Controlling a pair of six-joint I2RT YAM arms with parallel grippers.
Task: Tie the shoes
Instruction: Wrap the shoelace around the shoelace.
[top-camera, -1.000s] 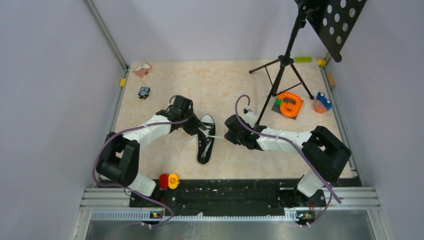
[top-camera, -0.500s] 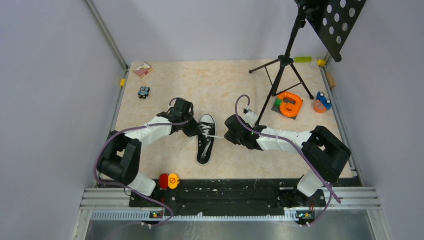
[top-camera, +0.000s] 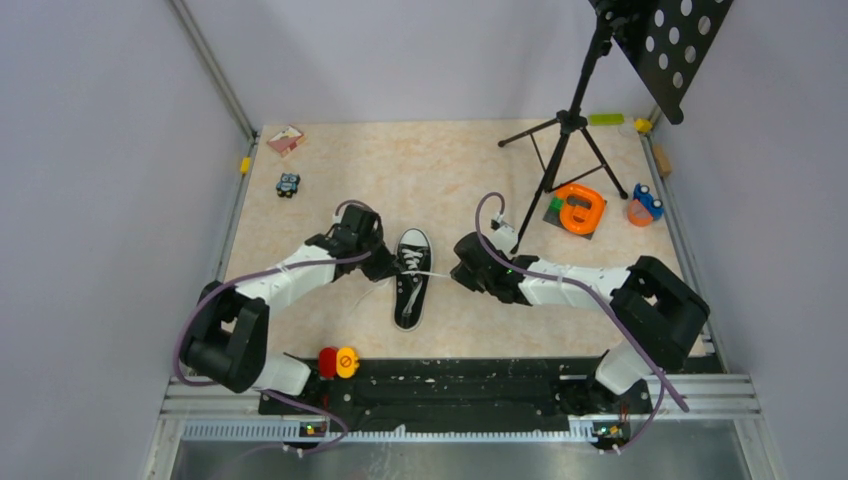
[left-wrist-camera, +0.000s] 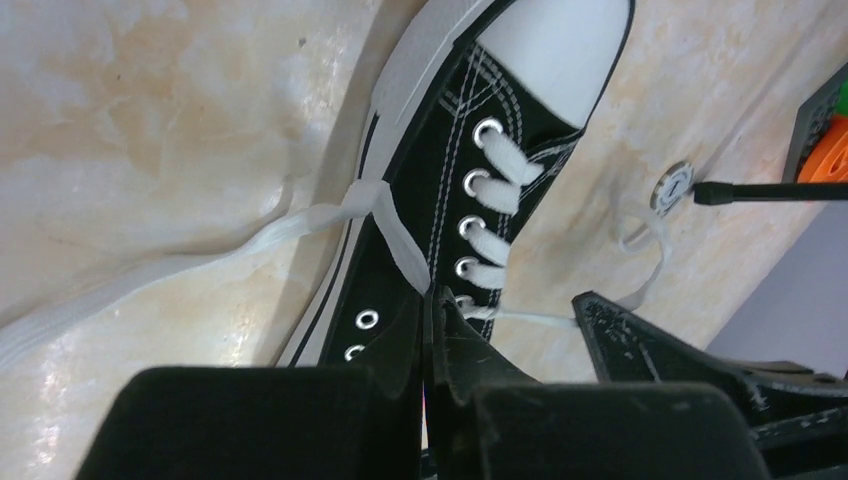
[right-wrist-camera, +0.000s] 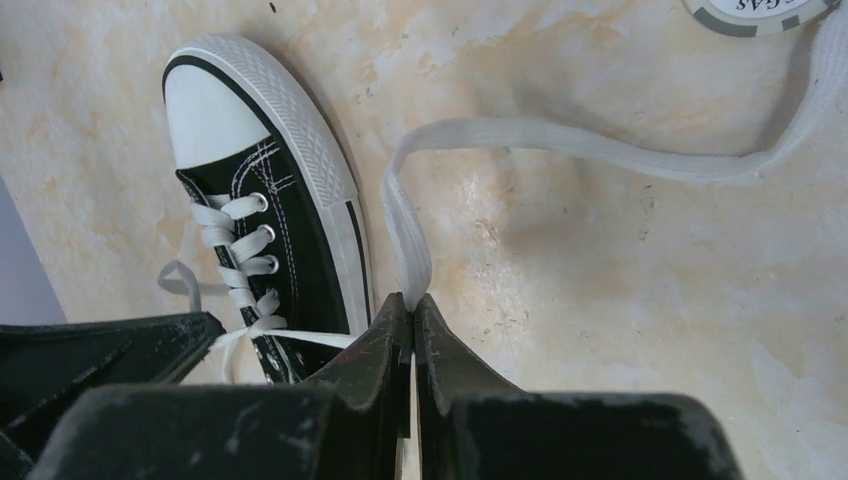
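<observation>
A black sneaker (top-camera: 408, 298) with a white toe cap lies mid-table, toe pointing away from the arms. My left gripper (top-camera: 384, 267) is at the shoe's left side. In the left wrist view it (left-wrist-camera: 432, 293) is shut on a white lace (left-wrist-camera: 300, 222) that crosses the shoe's (left-wrist-camera: 440, 160) side and trails onto the table. My right gripper (top-camera: 462, 276) is at the shoe's right side. In the right wrist view it (right-wrist-camera: 410, 298) is shut on the other lace (right-wrist-camera: 560, 140), which loops away across the table beside the shoe (right-wrist-camera: 290, 230). A taut lace strand runs between the two grippers.
A music stand tripod (top-camera: 565, 130) stands at the back right, with an orange tape dispenser (top-camera: 580, 208) and a blue-orange toy (top-camera: 645, 205) near it. A poker chip (right-wrist-camera: 760, 10) lies by the lace. A toy car (top-camera: 288, 184) and a pink box (top-camera: 286, 138) sit back left.
My left gripper has closed on the lace at the shoe's left side. The right gripper has stayed shut, barely shifting.
</observation>
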